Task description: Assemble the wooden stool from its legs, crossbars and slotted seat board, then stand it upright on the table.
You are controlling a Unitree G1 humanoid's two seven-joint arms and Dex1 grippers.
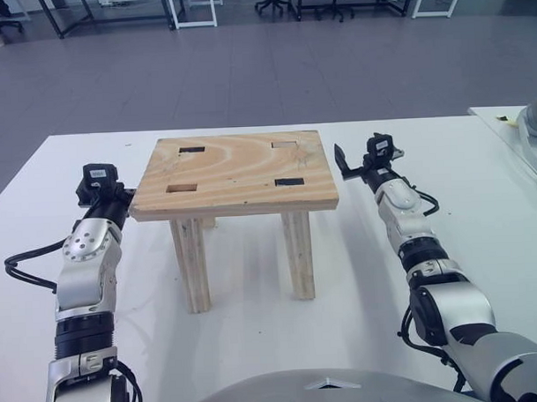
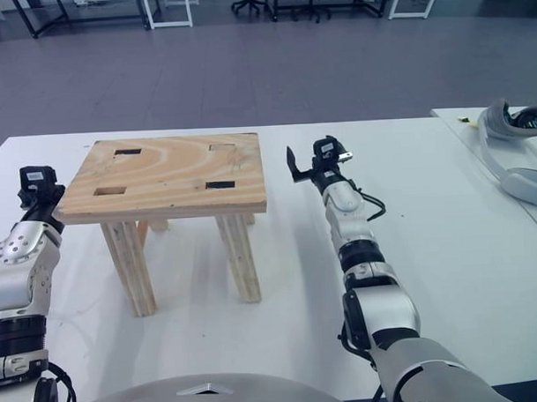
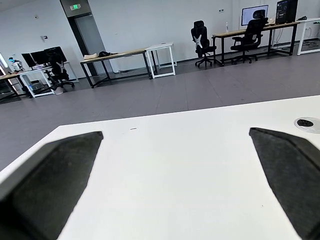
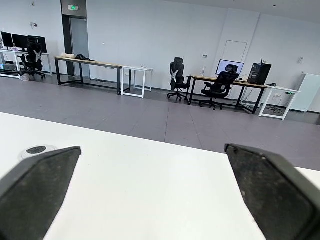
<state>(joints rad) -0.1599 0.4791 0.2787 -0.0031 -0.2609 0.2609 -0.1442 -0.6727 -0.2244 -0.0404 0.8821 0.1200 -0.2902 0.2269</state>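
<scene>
**A:** First entry, the task's thing?

**B:** Wooden stool (image 1: 235, 202), one, assembled. It stands upright on the white desk (image 1: 480, 202), about midway between the two arms. The seat board (image 1: 236, 167) lies level on top and has four rectangular slots. The left front leg (image 1: 191, 265) and the right front leg (image 1: 298, 253) are planted on the desk. The rear legs are mostly hidden behind them.

**A:** Left pincer?

**B:** The left pincer (image 3: 176, 133) is spread wide. The left wrist view has bare desk between its dark fingers (image 3: 55, 175), with nothing pinched or touched. In the eye views its wrist sits just beside the seat board's left front corner. I cannot tell whether they meet.

**A:** Right pincer?

**B:** The right pincer (image 4: 152, 148) is likewise spread wide, with bare desk between the fingers and nothing held. From the head it sits near the seat board's right edge, apart from it, with a strip of desk between. One dark finger (image 2: 292, 165) juts toward the stool.

**A:** What do the views add to one another?

**B:** The wrist views give the gap between the fingers plainly. Each also takes in a round cable port (image 3: 306, 123) set in the desk, plus office chairs and other furniture in the room beyond. The eye views give the stool whole. The right eye view adds a white headset (image 2: 514, 148) lying at the desk's far right edge, well apart from the stool.
</scene>
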